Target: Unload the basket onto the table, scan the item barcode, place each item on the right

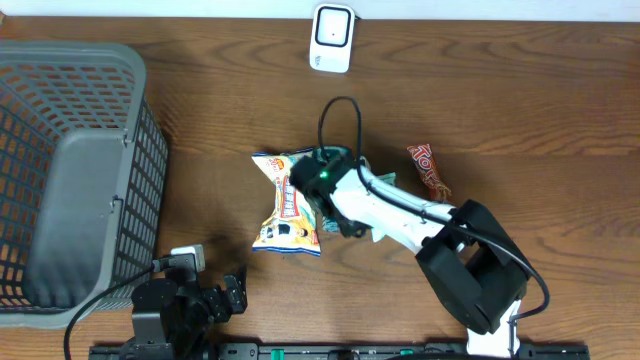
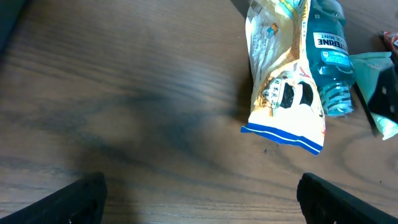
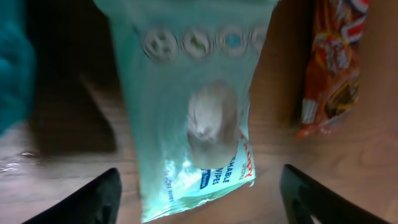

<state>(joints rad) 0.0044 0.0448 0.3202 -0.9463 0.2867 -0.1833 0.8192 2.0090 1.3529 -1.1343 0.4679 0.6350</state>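
Note:
A white barcode scanner (image 1: pixel 331 38) stands at the table's far edge. Mid-table lie a yellow-white snack bag (image 1: pixel 285 205), a teal mouthwash bottle (image 2: pixel 329 50) beside it and a pale green wipes packet (image 3: pixel 193 106). My right gripper (image 1: pixel 322 190) hovers over this cluster. In the right wrist view it is open (image 3: pixel 202 199), its fingers on either side of the packet's lower end without touching it. My left gripper (image 2: pixel 202 202) is open over bare wood near the front edge, short of the snack bag (image 2: pixel 286 81).
A grey mesh basket (image 1: pixel 70 170) fills the left side. An orange-red candy wrapper (image 1: pixel 428 168) lies right of the cluster, also in the right wrist view (image 3: pixel 336 68). The right arm's black cable (image 1: pixel 335 110) loops above the items.

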